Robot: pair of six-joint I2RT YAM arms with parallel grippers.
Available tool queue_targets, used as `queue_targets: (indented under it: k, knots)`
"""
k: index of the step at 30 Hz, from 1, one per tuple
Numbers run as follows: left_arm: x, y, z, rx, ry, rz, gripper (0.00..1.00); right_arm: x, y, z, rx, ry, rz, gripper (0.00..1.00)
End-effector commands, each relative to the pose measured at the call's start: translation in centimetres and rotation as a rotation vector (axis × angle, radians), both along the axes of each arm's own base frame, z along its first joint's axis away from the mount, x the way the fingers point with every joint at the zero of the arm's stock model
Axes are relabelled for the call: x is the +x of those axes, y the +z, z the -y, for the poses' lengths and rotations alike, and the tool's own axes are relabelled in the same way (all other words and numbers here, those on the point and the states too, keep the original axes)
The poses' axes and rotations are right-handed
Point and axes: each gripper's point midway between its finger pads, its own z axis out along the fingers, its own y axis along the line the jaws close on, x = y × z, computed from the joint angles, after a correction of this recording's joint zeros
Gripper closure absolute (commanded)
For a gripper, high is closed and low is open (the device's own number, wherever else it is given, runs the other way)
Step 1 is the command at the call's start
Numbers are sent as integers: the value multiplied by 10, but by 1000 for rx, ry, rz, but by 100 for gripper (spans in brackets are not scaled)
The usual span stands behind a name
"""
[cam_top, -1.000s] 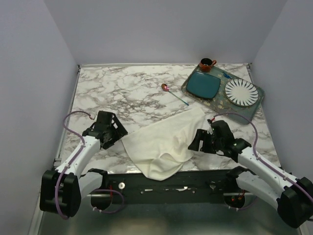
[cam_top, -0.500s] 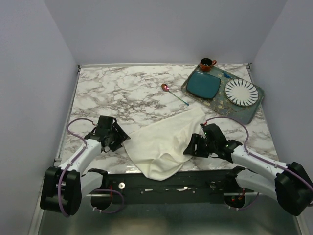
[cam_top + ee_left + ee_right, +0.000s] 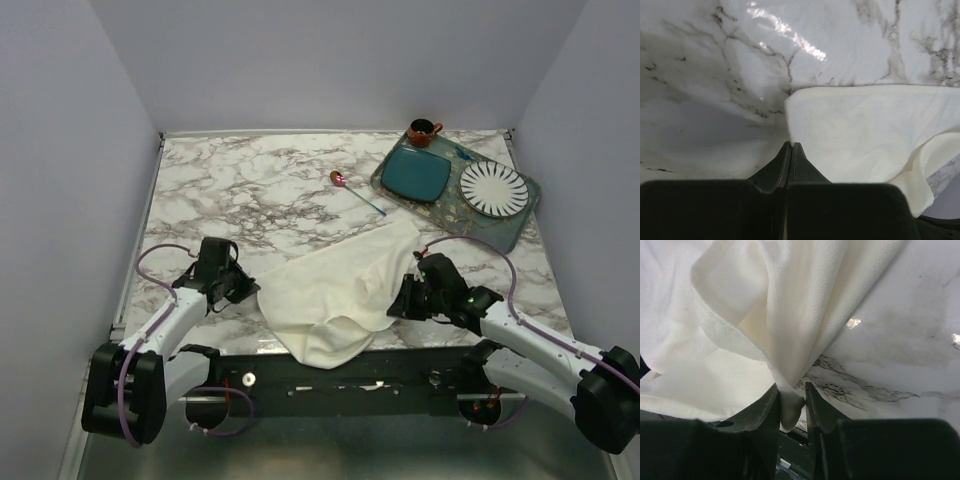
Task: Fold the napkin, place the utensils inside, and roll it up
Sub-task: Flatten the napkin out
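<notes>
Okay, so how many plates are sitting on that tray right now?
2: a teal square plate on the left half of the tray, and a white ribbed round plate on its right half. Any plate stacked beneath these would be hidden.

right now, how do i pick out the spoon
On the marble table, find the tray at the far right. Just left of it, on bare marble, lies the spoon. It alone has a coppery-pink bowl and thin teal handle.
</notes>
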Motion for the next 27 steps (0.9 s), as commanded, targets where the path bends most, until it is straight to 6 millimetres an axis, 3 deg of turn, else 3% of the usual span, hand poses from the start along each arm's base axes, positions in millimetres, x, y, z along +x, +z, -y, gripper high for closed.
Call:
queue_targets:
  k: [1,2,5,8,9,11,12,15,18,19,21,22,23,24,25,26,27]
  knots:
    - [42,41,-18,85,34,154,100,7,10,13,-93,5,53,76]
    - [52,53,-21,96,42,185,100,6,11,15,-107,18,50,82]
    - [73,82,-44,149,84,247,100,11,21,18,-147,43,77,78]
    - [88,115,-80,246,173,310,100,21,32,16,-166,68,121,99]
    - [89,124,-89,280,200,323,100,25,35,14,-172,72,123,99]
    - [88,152,-132,395,332,352,100,31,45,7,-167,103,135,99]
    - [87,160,-144,427,369,359,100,41,63,-2,-143,108,170,99]
    - [85,186,-178,517,476,393,100,48,77,-16,-111,144,165,99]
    - [98,192,-188,522,497,398,100,45,79,-21,-85,163,156,99]
    - [109,181,-187,520,471,375,100,43,73,-17,-98,156,147,99]
    - [133,183,-179,494,378,390,100,46,69,-7,-142,124,172,99]
    - [150,158,-175,479,313,319,100,45,63,-2,-164,115,166,99]
    - [165,164,-172,469,275,316,100,47,61,-1,-169,106,174,100]
    - [173,155,-171,464,237,279,100,47,58,-1,-172,109,165,100]
    - [186,131,-170,457,193,214,100,46,54,-2,-171,108,157,99]
    - [200,140,-171,459,186,231,100,45,49,-2,-166,103,142,99]
    - [208,137,-170,452,177,229,100,43,46,-1,-165,99,133,99]
